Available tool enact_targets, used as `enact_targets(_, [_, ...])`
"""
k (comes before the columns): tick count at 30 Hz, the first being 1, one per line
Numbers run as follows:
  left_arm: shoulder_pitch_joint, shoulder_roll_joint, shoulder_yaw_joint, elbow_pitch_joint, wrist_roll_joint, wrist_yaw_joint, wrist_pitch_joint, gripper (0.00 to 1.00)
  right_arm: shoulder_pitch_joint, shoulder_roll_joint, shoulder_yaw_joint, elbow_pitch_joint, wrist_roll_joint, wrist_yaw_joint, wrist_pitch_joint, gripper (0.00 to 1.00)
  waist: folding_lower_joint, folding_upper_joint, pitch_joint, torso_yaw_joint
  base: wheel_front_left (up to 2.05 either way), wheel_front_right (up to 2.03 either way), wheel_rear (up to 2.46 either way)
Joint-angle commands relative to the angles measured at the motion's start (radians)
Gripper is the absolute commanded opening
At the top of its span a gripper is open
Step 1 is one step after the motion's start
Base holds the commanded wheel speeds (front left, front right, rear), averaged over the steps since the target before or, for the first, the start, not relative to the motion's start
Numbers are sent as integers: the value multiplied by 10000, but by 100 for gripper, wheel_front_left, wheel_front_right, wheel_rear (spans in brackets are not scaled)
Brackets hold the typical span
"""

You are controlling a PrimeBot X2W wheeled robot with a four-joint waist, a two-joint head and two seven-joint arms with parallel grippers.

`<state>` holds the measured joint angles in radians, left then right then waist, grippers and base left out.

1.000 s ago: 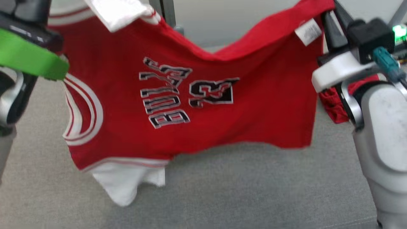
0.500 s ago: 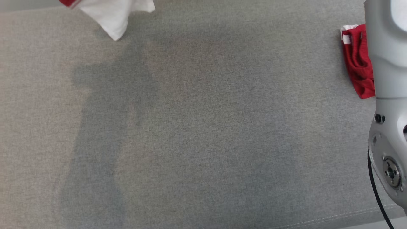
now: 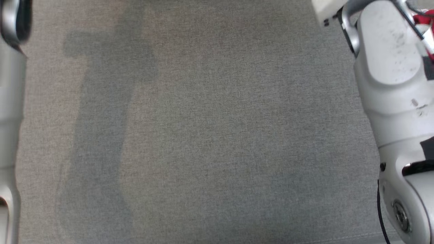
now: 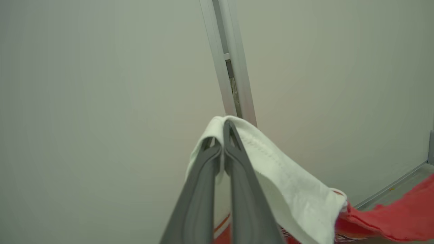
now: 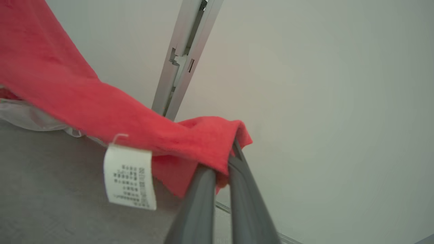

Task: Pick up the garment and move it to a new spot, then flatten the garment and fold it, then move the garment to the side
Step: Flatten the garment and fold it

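The garment is a red jersey with white trim, held up between both arms. In the left wrist view my left gripper (image 4: pixel 223 135) is shut on its white edge (image 4: pixel 271 169), and the red cloth (image 4: pixel 400 213) trails off to the lower right. In the right wrist view my right gripper (image 5: pixel 232 152) is shut on a red corner of the garment (image 5: pixel 101 101), with a white care label (image 5: pixel 129 176) hanging below it. The head view shows my pale left forearm (image 3: pixel 10 101) and right arm (image 3: pixel 393 84) at the edges.
A grey upholstered surface (image 3: pixel 210 135) lies under the arms, with soft shadows on its left half. A scrap of red cloth (image 3: pixel 423 17) peeks out behind the right arm. An aluminium post (image 4: pixel 234 78) (image 5: pixel 183 57) stands against a pale wall beyond the grippers.
The head camera has tilted downward, so the hanging garment has slid out of the top of that view and the surface below it now shows. Both grips look unchanged.
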<state>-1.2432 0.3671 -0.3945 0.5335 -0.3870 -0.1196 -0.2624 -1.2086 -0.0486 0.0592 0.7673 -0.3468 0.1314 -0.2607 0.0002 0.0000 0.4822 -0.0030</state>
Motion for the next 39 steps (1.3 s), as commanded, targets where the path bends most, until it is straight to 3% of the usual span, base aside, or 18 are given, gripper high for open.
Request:
enact_targets(1, [841,23,117,-350,-164,-46,-22,0,466,-38,192,-215,256,-16,-49,0,-2,0,-64,35,0,0,0])
enact_targets(6, [3455,98,657,-2090,-309,-39,-27,0,1962,-40,597,-976,763,-16,-52,0,-2,0,-416,30,0,0,0])
enact_targets(15, [8088,-249,1429,-4773,-631,414,-27,0,4879,-39,495,-2362,1070,-16,-55,0,-2,0,-1714,174,0,0,0])
enact_targets(27, [13015,-530,1518,-7345,-989,1771,167,0,8829,-42,9,-4556,1162,-16,178,0,-2,0,-3690,302,0,0,0])
enact_targets(35, [15233,-381,1467,-9019,-975,2646,816,0,11508,-41,-108,-7087,1165,-16,1437,0,-2,0,-4395,394,0,0,0])
enact_targets(39, [15839,-421,1375,-9317,-1282,2780,1174,0,12413,-95,-44,-7782,1182,-16,2058,0,-2,0,-4546,378,0,0,0])
